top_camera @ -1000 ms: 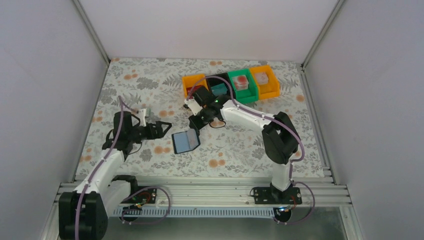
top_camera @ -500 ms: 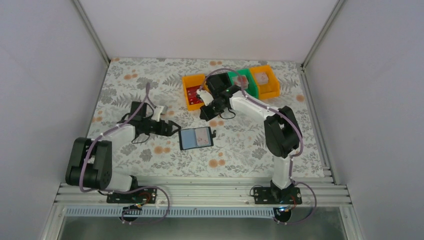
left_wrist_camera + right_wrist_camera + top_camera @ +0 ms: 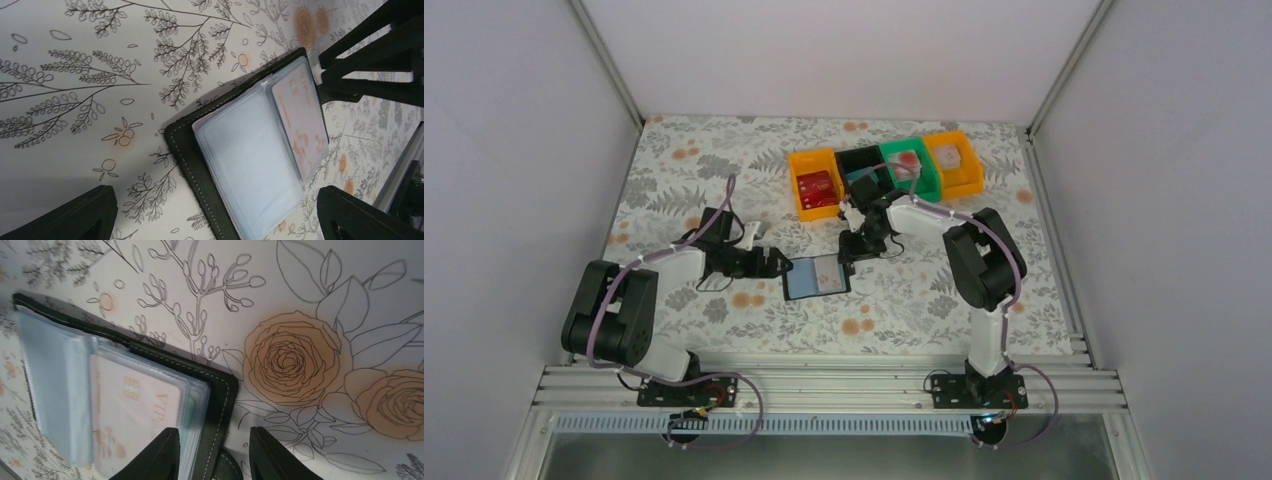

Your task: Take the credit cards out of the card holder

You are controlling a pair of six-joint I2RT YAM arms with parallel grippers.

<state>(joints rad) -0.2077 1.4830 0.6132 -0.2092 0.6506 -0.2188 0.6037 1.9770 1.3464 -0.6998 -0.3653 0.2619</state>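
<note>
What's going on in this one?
Two robot arms are working on a small black book-like card holder that lies open on the floral-patterned table. The left gripper is wide open at the holder's left side, with no grip on it. The right gripper, jaws parted, straddles the holder's black edge on the card's side. A pale pink chip card sits in a clear plastic sleeve, not yet out.

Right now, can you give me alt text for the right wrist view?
An open black card holder lies on the floral tablecloth, a pink-printed credit card showing in its clear sleeve. The right gripper, fingers parted, straddles its stitched edge.
</note>
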